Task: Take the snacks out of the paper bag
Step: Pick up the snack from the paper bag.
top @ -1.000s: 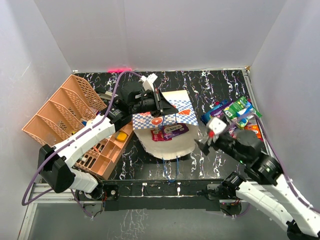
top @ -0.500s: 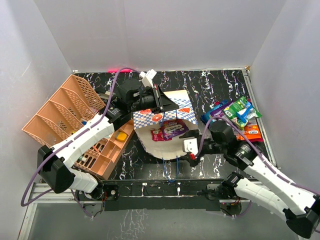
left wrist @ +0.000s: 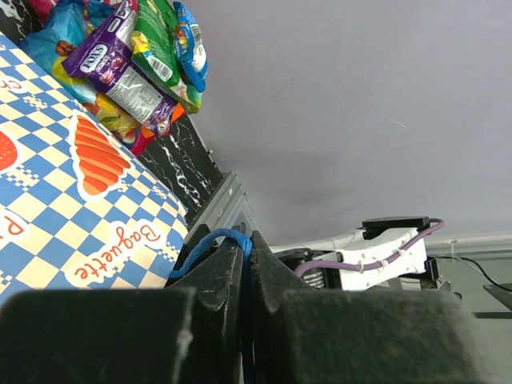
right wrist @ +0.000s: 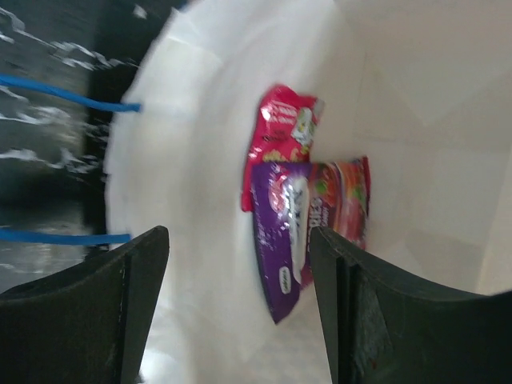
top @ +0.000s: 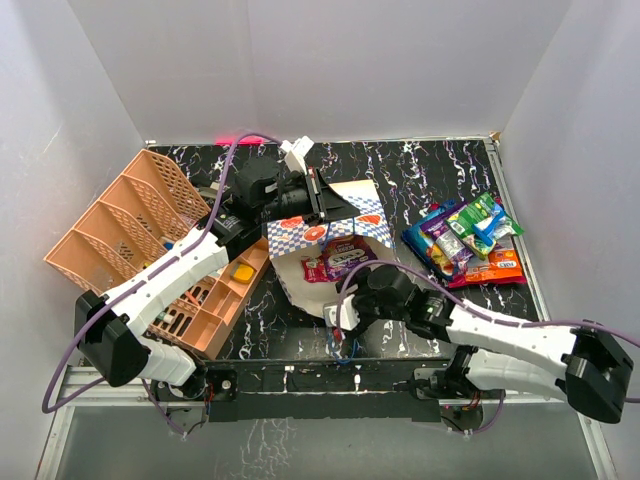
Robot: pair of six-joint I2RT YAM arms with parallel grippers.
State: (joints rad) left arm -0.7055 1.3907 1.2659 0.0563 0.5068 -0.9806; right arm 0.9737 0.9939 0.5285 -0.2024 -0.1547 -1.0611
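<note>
The paper bag point(top: 345, 228) lies on its side, mouth toward the near edge. My left gripper point(top: 321, 203) holds its upper side raised, shut on a blue cord handle point(left wrist: 226, 237) beside the chequered band point(left wrist: 56, 208). At the bag's mouth is my right gripper point(top: 343, 303), its jaws open and empty point(right wrist: 238, 240). Inside on the white paper lie two snacks: a magenta packet point(right wrist: 285, 128) and a purple and red one point(right wrist: 346, 192), ahead of the open fingers. Several more snacks point(top: 465, 240) lie piled on the table at the right.
A peach latticed basket point(top: 120, 225) with bottles and tubes stands at the left, close to the left arm. The bag's lower blue handles point(right wrist: 64, 96) trail on the black marbled table point(top: 420, 170) near the front edge. Grey walls enclose the table.
My right arm has swung left from beside the snack pile to the bag's mouth, and its jaws have narrowed somewhat. The left gripper has kept its hold on the handle.
</note>
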